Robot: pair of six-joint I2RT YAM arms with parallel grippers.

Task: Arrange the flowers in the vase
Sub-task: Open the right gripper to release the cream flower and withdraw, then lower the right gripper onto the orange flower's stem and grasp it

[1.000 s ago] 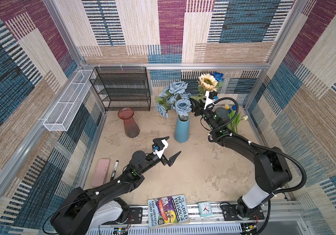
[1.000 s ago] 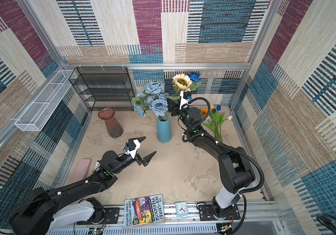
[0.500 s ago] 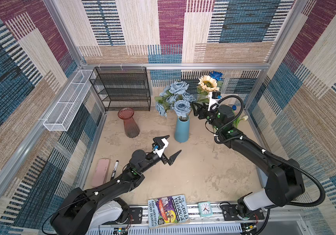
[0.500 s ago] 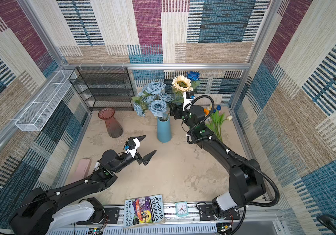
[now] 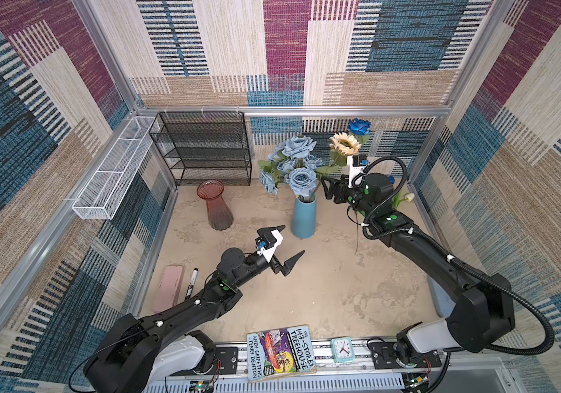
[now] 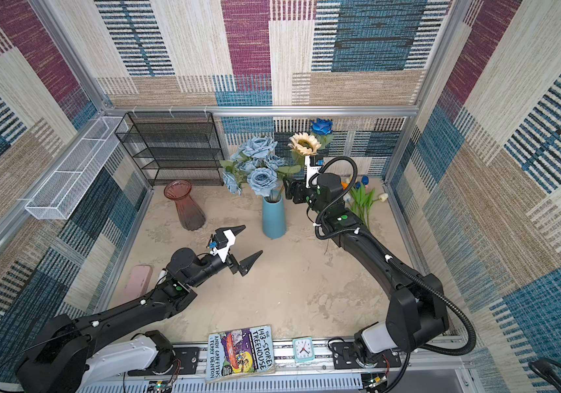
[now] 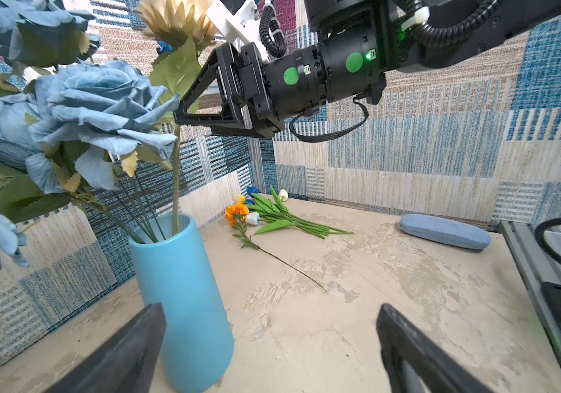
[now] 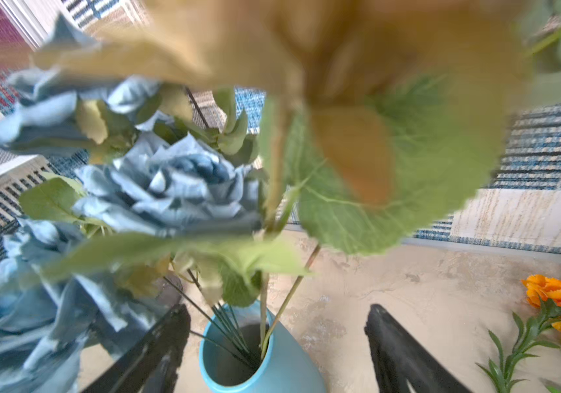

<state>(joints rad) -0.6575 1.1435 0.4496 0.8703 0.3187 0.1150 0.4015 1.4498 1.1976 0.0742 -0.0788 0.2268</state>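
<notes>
- Hovering at upper centre in both top views, the right gripper point(image 8: 277, 311) has its jaws spread wide with nothing clamped. Flower stems pass between them in the right wrist view, and I cannot tell whether a finger brushes one.
- Right at those jaws is the cream sunflower point(image 5: 344, 143), whose stem runs down into the blue vase point(image 5: 303, 217) beside the dusty-blue rose bunch point(image 5: 301, 178). The deep-blue rose point(image 5: 359, 126) shows above and behind, seemingly in the same vase.
- The left gripper point(image 5: 293, 239) hangs mid-frame, below and left of the vase, jaws fully apart and empty.
- On the table, right of the vase near the back right corner, lie the orange marigold point(image 7: 236, 212) and the tulips point(image 6: 360, 200).
- Step in hand, as I read it: the sunflower is seated and let go, and roughly half the flowers are in.
- The next move calls for backing the right gripper clear without snagging leaves. It then has to drop to the marigold's thin stem and pinch it close to the table.
</notes>
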